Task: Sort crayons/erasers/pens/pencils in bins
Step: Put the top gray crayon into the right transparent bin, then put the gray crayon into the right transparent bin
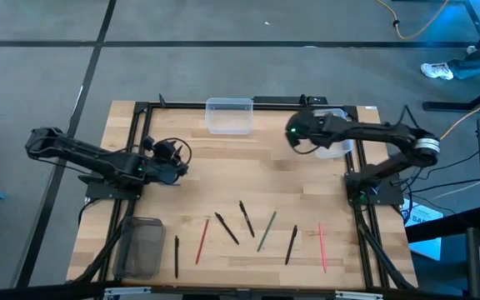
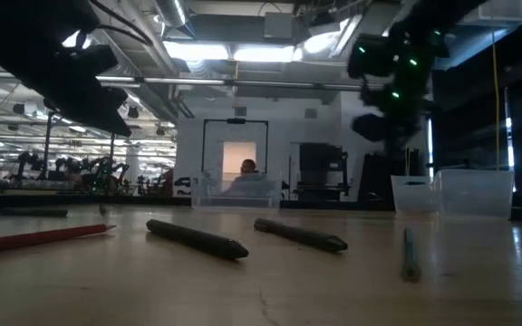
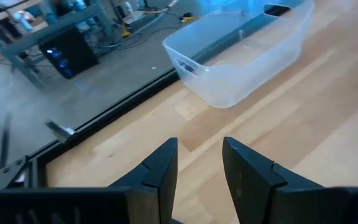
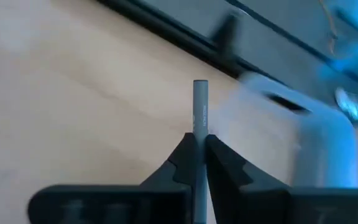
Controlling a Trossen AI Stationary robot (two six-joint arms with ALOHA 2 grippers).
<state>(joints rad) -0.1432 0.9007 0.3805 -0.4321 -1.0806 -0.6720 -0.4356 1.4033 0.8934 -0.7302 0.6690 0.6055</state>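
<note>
- The wooden table point(image 1: 248, 167) carries three bins, seen from above.
- A clear bin point(image 1: 229, 114) sits at the table's far edge, about twelve o'clock from the table's middle. Nothing shows inside it.
- A second clear bin point(image 1: 337, 143) stands at about two o'clock, partly hidden under the right arm. Its contents cannot be made out.
- A dark grey bin point(image 1: 142, 247) sits at the near left corner, about eight o'clock. What it holds cannot be told through its smoky walls.
- The right gripper point(image 4: 197, 144) hangs above the table just beside the second clear bin, toward the table's middle. Its fingers are closed on a thin grey pencil point(image 4: 200, 106), which sticks out past the fingertips.
- The left gripper point(image 3: 199, 165) waits over the left part of the table, at about nine o'clock. Its fingers stand apart with nothing between them, pointing toward the clear bin at the far edge.
- Loose items lie in a row across the near half, outside every bin:
- a black pen point(image 1: 176, 255) just beside the dark grey bin,
- a red pencil point(image 1: 202, 241),
- two black pens point(image 1: 227, 228) near six o'clock,
- a green pencil point(image 1: 267, 231),
- another black pen point(image 1: 291, 244),
- a pink pencil point(image 1: 322, 246) at about five o'clock.
</note>
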